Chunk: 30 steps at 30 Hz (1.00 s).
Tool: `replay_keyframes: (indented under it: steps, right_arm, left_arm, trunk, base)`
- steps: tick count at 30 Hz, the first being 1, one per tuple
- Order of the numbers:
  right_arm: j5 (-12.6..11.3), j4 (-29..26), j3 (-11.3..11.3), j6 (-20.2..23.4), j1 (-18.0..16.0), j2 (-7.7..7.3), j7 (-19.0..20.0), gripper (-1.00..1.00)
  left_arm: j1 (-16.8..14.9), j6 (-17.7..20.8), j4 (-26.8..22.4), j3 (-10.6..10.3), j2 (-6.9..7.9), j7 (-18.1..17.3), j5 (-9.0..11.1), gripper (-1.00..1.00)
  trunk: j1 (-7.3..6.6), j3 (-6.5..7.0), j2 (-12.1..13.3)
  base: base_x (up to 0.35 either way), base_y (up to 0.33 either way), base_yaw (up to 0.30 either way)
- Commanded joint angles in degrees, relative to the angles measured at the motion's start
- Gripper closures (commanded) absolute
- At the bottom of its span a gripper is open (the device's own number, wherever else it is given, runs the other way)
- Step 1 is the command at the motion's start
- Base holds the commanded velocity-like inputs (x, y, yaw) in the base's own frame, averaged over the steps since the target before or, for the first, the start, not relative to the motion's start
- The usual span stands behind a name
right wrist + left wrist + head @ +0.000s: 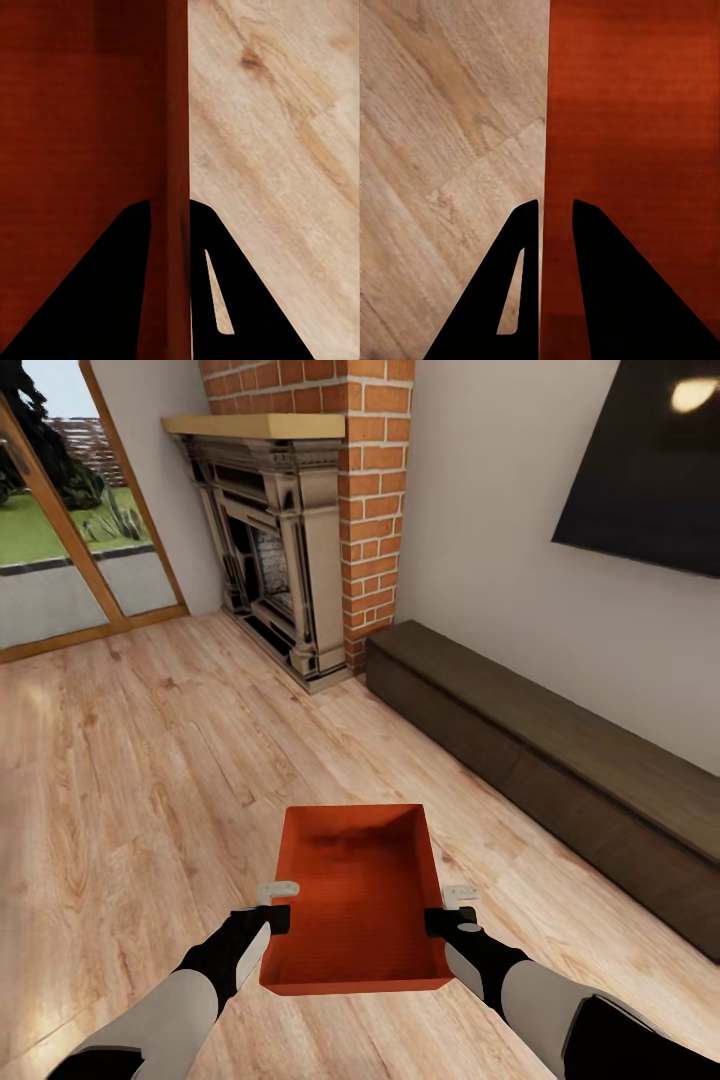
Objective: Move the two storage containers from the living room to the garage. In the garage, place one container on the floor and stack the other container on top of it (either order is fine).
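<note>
Head view: one storage container (355, 900) clamped by left end effector (272, 905) and right end effector (452, 908) in the living room (garage stacking outstanding).

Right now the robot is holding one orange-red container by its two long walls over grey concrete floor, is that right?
Not quite. The floor under the container is light wood plank, not grey concrete, as the head view shows. The rest holds: the left tool and right tool each pinch a long wall.
</note>
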Motion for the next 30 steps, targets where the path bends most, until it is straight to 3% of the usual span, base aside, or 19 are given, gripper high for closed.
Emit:
replay_keyframes:
  steps: [1,30]
  right_arm:
    - [0.32,0.0,-0.24,-2.32,-0.05,-0.87,-0.9,1.0]
    - [0.4,0.0,-0.23,-2.25,-0.05,-0.78,-0.9,1.0]
  left_arm:
    - [0.02,0.52,0.06,0.5,0.05,0.74,-0.84,1.0]
    - [0.02,0.52,-0.02,0.5,0.05,0.74,-0.84,1.0]
  trunk:
    - [-0.23,0.15,0.39]
    - [-6.6,5.35,12.03]
  base:
    - [0.0,0.0,0.0]
    - [0.0,0.0,0.0]
